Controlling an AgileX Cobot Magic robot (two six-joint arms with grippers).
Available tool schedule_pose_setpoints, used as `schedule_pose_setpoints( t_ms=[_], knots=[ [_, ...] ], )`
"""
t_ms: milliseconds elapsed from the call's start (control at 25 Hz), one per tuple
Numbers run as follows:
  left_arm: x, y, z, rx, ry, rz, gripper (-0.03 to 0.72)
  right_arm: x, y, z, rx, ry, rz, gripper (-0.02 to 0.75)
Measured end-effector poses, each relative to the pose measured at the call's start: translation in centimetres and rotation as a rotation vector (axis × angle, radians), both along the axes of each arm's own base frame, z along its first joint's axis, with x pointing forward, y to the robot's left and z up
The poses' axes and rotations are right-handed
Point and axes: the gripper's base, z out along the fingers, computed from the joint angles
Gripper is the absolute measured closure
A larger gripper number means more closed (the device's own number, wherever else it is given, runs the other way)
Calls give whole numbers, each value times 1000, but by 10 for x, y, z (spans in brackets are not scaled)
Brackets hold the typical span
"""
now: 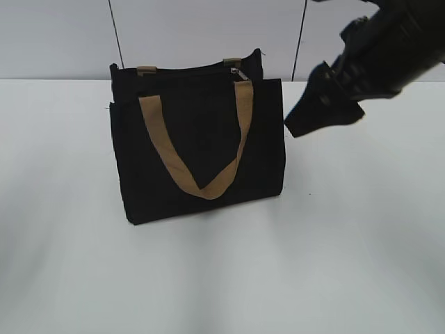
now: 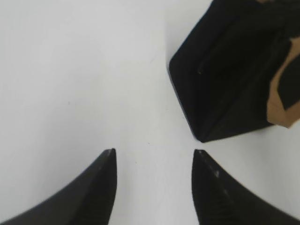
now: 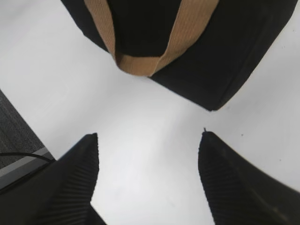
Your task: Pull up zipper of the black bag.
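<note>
The black bag (image 1: 198, 142) stands upright on the white table (image 1: 348, 264). Along the bag's top edge, the zipper (image 1: 208, 70) runs left to right, its silvery pull (image 1: 237, 72) near the right end. The right claw (image 1: 323, 111) hangs wide and empty just right of the bag, nearer the pull. The left claw (image 2: 153, 161), also wide, sits off the bag's corner.
</note>
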Motion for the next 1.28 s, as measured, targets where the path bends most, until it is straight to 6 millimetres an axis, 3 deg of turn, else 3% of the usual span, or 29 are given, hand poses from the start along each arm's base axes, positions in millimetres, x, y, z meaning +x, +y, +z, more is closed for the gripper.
schedule_pose_setpoints(
  t_ms=[320, 560, 800, 1080, 1280],
  knots=[
    [-65, 22, 20, -9, -44, -93, 302, -98, -36, 1, 29, -51, -47, 234],
    [-107, 41, 14, 16, -89, -130, 302, -174, -71, -2, 66, -159, -153, 234],
    [-136, 50, 11, 22, -177, -203, 302, -235, -106, -8, 50, -264, -304, 234],
    [-155, 54, -8, -26, -239, -236, 302, -285, -129, -12, 98, -405, -347, 234],
    [-160, 56, -11, -30, -276, -242, 302, -292, -138, -26, 64, -415, -413, 234]
  ],
)
